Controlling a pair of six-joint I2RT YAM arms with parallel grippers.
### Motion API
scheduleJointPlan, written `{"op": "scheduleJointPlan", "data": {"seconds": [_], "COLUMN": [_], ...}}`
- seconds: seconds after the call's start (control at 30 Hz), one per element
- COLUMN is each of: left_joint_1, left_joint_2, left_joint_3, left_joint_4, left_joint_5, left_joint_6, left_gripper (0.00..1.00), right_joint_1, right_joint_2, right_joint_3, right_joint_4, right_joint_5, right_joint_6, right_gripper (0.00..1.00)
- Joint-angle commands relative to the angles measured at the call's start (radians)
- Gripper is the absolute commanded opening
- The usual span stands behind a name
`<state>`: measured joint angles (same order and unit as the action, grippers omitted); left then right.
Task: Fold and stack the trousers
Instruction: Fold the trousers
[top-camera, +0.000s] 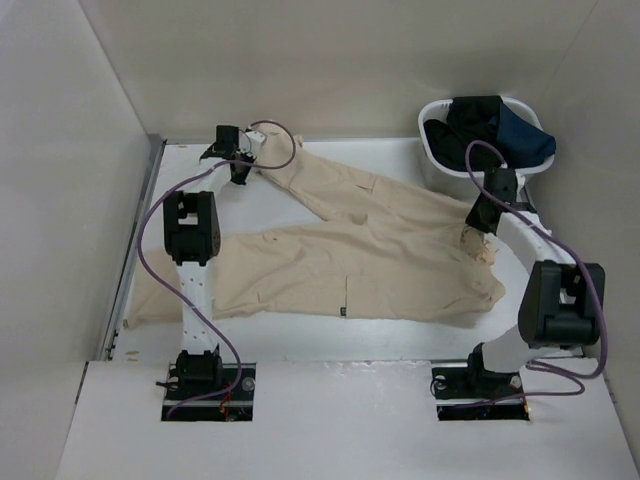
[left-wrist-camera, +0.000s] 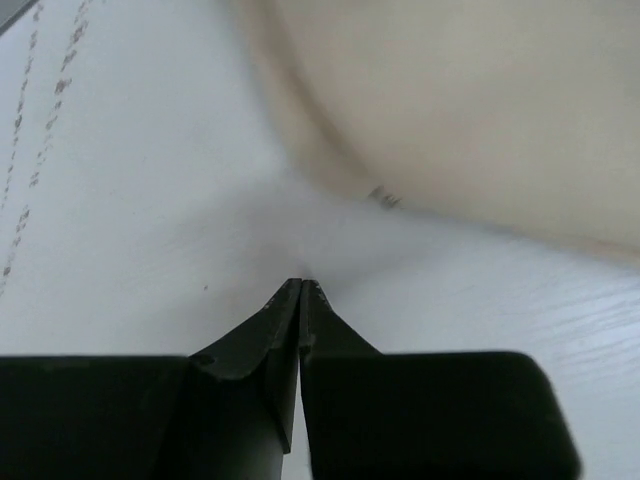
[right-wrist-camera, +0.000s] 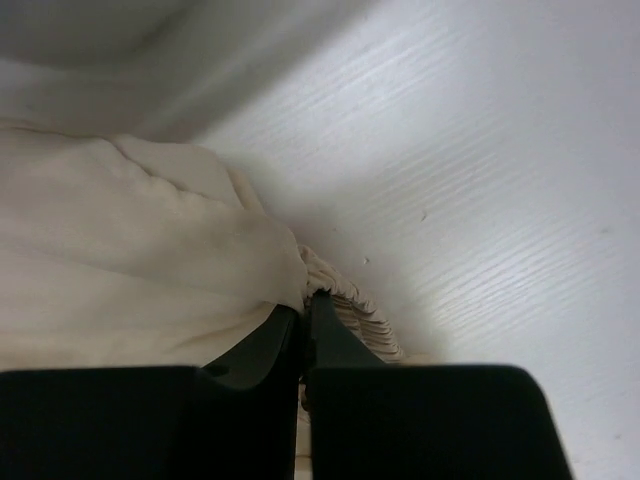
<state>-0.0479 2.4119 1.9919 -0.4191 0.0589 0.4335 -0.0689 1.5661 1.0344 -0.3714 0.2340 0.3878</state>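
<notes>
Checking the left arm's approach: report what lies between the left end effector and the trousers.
Only bare table, seen in the left wrist view, separates the left end effector from the trousers.

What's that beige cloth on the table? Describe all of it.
A pair of light beige trousers, cotton by the look, lying unfolded on the white table: waist right, legs splayed leftward in a V. A small dark tag marks the near leg. The right claw pinches the gathered waist; the left claw sits at the far cuff.
</notes>
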Motion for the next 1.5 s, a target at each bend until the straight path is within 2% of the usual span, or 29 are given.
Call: {"op": "scheduleJointPlan", "data": {"seconds": [0.0, 0.1, 0.17, 0.2, 0.3, 0.33, 0.5, 0.57, 0.7, 0.83, 0.9, 1.0, 1.03, 1.1, 1.17, 1.27, 1.4, 1.47], "left_joint_1": [0.064, 0.121, 0.148, 0.157, 0.138, 0.109, 0.009, -0.011, -0.017, -0.042, -0.060, -0.088, -0.092, -0.094, -0.079, -0.019, 0.070, 0.101], "left_joint_2": [-0.178, -0.319, -0.388, -0.408, -0.384, -0.355, -0.148, -0.052, 0.090, 0.136, 0.145, 0.174, 0.180, 0.174, 0.127, -0.023, -0.281, -0.409], "left_joint_3": [-0.118, -0.261, -0.333, -0.346, -0.299, -0.268, -0.075, 0.037, 0.208, 0.246, 0.240, 0.243, 0.243, 0.222, 0.167, 0.030, -0.201, -0.347], "left_joint_4": [0.028, 0.020, 0.029, 0.031, 0.046, 0.068, 0.307, 0.342, 0.342, 0.281, 0.240, 0.163, 0.143, 0.128, 0.135, 0.166, 0.178, 0.129], "left_joint_5": [0.001, 0.007, 0.019, 0.042, 0.151, 0.182, 0.171, 0.141, 0.185, 0.314, 0.328, 0.311, 0.299, 0.245, 0.182, 0.139, 0.139, 0.156], "left_joint_6": [0.075, 0.157, 0.177, 0.171, 0.099, 0.053, -0.203, -0.277, -0.413, -0.446, -0.429, -0.365, -0.348, -0.340, -0.329, -0.251, -0.090, 0.021], "left_gripper": [0.01, 0.01, 0.05, 0.15, 0.54, 0.61, 0.65, 0.69, 0.74, 0.73, 0.72, 0.62, 0.49, 0.13, 0.00, 0.00, 0.00, 0.06], "right_joint_1": [-0.018, -0.004, 0.033, 0.045, 0.063, 0.066, 0.111, 0.131, 0.171, 0.209, 0.215, 0.215, 0.215, 0.205, 0.183, 0.137, 0.067, 0.057], "right_joint_2": [-0.136, -0.187, -0.213, -0.225, -0.242, -0.244, -0.276, -0.287, -0.293, -0.287, -0.284, -0.279, -0.278, -0.285, -0.301, -0.336, -0.388, -0.411], "right_joint_3": [0.055, 0.017, -0.019, -0.039, -0.082, -0.088, -0.117, -0.137, -0.160, -0.155, -0.149, -0.136, -0.129, -0.114, -0.099, -0.076, -0.080, -0.106], "right_joint_4": [0.077, 0.103, 0.123, 0.140, 0.183, 0.189, 0.219, 0.236, 0.244, 0.236, 0.235, 0.233, 0.232, 0.232, 0.236, 0.242, 0.276, 0.288], "right_joint_5": [0.053, -0.005, -0.013, -0.025, -0.057, -0.068, -0.081, -0.091, -0.094, -0.082, -0.082, -0.082, -0.082, -0.082, -0.076, -0.036, -0.058, -0.076], "right_joint_6": [-0.053, -0.087, -0.102, -0.110, -0.116, -0.116, -0.118, -0.119, -0.110, -0.099, -0.093, -0.090, -0.090, -0.092, -0.104, -0.121, -0.162, -0.179], "right_gripper": [0.00, 0.00, 0.00, 0.00, 0.00, 0.00, 0.01, 0.01, 0.01, 0.01, 0.02, 0.02, 0.01, 0.01, 0.00, 0.00, 0.00, 0.00]}}
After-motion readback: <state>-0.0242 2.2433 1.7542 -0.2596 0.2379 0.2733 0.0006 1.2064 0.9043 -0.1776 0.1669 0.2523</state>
